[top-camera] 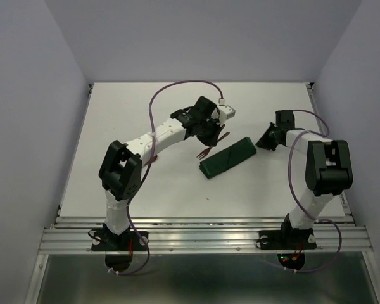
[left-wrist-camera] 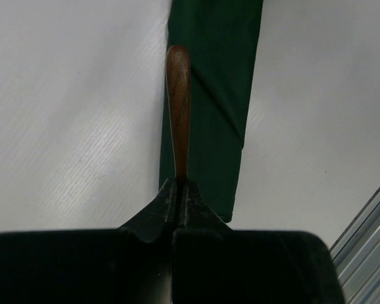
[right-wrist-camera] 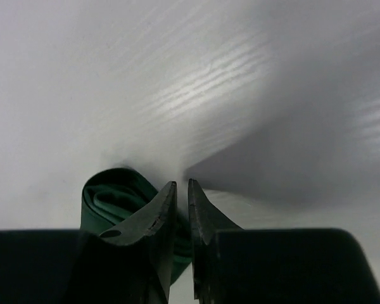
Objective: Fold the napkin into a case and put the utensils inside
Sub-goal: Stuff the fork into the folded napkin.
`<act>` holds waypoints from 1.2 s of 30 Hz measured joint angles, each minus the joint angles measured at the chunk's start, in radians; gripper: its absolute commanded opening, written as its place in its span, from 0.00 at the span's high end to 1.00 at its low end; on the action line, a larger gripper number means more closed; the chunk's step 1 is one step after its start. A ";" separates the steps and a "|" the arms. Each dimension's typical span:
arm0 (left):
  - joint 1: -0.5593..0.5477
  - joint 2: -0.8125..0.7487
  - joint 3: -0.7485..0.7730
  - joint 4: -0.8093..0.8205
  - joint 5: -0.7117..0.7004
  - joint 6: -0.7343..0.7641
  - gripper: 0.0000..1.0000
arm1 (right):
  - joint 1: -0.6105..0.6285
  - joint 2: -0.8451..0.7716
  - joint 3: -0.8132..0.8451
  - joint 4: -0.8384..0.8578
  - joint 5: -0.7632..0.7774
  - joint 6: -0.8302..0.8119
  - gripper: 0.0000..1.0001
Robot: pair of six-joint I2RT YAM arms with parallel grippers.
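A big white table (top-camera: 145, 190) fills the middle. Pale purple-gray walls stand around it: one wall (top-camera: 25, 126) at 9 o'clock, a back wall (top-camera: 202, 38) at 12 o'clock and another wall (top-camera: 367, 126) at 3 o'clock. Shiny metal rails (top-camera: 202, 231) run along the table's edge at 6 o'clock. Below them lies a dark shiny sheet (top-camera: 202, 278) (it looks a bit like glass). One tiny dark speck (top-camera: 207, 200) sits on the table, toward 6 o'clock.
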 measured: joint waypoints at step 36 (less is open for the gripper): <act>-0.071 0.129 -0.101 -0.142 -0.048 0.016 1.00 | 0.105 0.185 0.170 0.035 -0.287 -0.147 0.80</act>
